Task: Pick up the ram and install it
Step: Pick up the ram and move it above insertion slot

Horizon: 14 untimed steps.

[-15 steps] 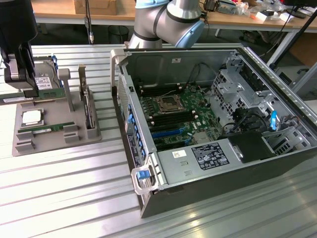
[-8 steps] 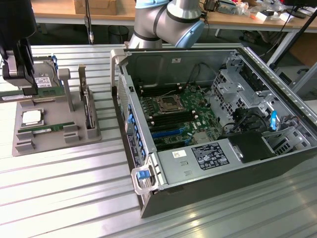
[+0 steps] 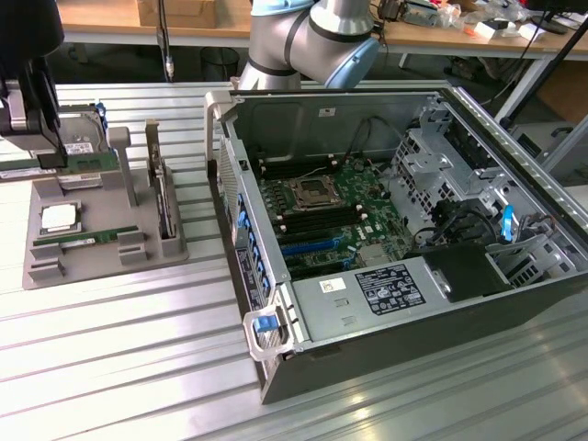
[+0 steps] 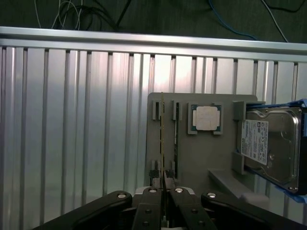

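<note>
Clenched on the ram (image 4: 163, 139), edge-on between gripper (image 4: 164, 188) fingers. Positioned over the grey tray (image 3: 96, 266), at the exterior view's left.

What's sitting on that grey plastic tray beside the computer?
A square silver chip, a long thin green memory stick and a silver hard drive. The black tool grips another green stick on edge, hiding whatever lies under it.
</note>
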Available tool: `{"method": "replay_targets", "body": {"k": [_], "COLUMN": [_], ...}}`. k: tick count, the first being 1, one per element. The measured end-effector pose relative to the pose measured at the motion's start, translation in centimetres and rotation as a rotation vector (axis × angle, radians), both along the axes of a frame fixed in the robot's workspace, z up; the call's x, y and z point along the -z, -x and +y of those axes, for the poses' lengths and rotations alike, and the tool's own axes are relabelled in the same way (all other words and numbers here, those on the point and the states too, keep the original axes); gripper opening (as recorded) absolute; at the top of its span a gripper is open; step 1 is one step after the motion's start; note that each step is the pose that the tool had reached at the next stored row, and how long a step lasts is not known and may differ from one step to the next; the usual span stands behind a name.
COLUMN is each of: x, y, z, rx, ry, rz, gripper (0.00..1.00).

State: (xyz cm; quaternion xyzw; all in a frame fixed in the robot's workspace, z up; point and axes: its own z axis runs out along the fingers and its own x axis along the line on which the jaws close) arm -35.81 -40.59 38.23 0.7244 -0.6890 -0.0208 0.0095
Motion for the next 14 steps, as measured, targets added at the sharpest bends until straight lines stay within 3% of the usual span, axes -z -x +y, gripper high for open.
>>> {"method": "replay_targets", "body": {"k": [14], "x": [-0.92], "y": [-0.01], "z": [0.0], "rx": [0.0], "ry": [-0.0001], "rz": [-0.0001], "gripper": [0.13]}}
